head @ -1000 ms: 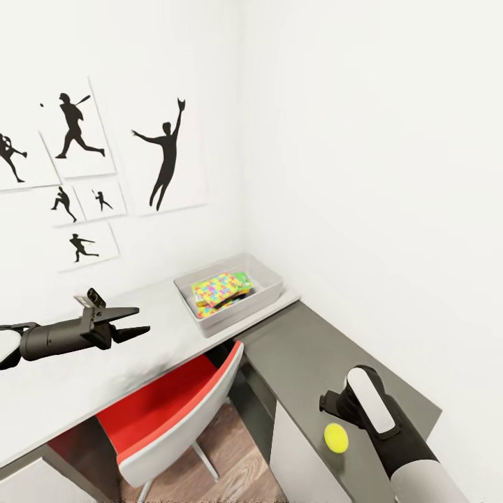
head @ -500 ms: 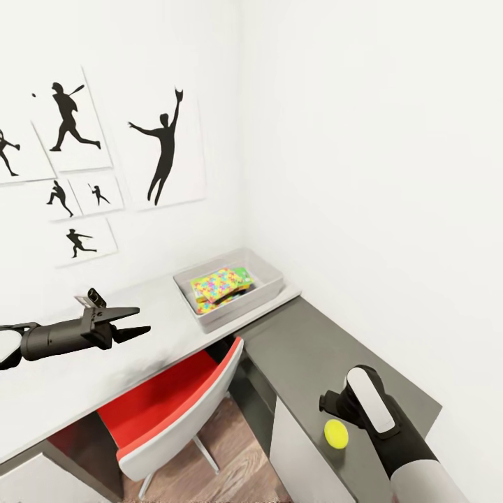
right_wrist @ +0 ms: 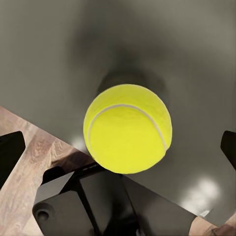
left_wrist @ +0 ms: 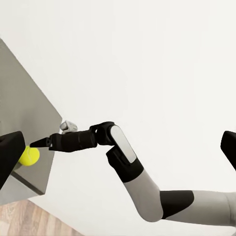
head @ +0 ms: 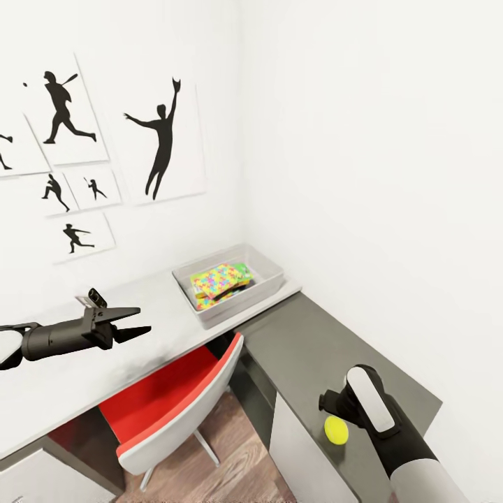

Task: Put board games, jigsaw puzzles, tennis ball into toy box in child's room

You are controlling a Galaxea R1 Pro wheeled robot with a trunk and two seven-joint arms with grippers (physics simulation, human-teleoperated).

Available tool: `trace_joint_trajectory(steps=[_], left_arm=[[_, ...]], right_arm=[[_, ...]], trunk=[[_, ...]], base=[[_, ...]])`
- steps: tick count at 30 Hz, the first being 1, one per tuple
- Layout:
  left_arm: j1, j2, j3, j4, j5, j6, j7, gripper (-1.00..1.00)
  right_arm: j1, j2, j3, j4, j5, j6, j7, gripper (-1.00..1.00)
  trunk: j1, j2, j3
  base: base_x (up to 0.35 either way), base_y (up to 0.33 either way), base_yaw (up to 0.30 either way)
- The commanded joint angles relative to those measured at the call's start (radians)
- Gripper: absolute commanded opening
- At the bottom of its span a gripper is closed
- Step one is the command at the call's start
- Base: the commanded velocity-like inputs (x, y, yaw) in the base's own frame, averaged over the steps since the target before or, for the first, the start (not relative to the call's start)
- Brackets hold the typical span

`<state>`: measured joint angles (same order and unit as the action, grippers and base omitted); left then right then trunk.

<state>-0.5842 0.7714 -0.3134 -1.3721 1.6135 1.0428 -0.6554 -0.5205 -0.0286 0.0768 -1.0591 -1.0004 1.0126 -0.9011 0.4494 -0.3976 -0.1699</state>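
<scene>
The tennis ball lies on the dark grey cabinet near its front edge. My right gripper hangs open just above the tennis ball, its fingertips wide on either side and not touching it. The left wrist view shows that gripper pointing at the ball. The toy box stands at the table's far end with a jigsaw puzzle and a green-edged board game inside. My left gripper hovers open and empty over the table.
A red-seated white chair is pushed under the table where it meets the cabinet. White walls close in behind and to the right, with black athlete pictures on the back wall. Wood floor shows below.
The head view has drifted: the wall pictures and toy box sit a little higher and further left. Both arms and the ball keep their places.
</scene>
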Motion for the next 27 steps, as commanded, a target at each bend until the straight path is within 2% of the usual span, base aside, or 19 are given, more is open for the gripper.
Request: trace_joint_trajectory(steps=[1, 27], left_arm=[[-0.002, 0.001, -0.003, 0.001, -0.001, 0.002, -0.006, 1.00], [-0.002, -0.001, -0.004, 0.001, -0.005, -0.001, 0.002, 1.00]], right_arm=[[-0.001, -0.001, 0.003, -0.001, -0.009, 0.003, -0.010, 1.00], [-0.001, -0.004, 0.004, -0.001, -0.007, -0.001, -0.010, 1.00]], trunk=[[0.001, -0.002, -0.004], [0.001, -0.002, -0.047]], base=[[0.000, 0.000, 0.000], [0.000, 0.000, 0.000]])
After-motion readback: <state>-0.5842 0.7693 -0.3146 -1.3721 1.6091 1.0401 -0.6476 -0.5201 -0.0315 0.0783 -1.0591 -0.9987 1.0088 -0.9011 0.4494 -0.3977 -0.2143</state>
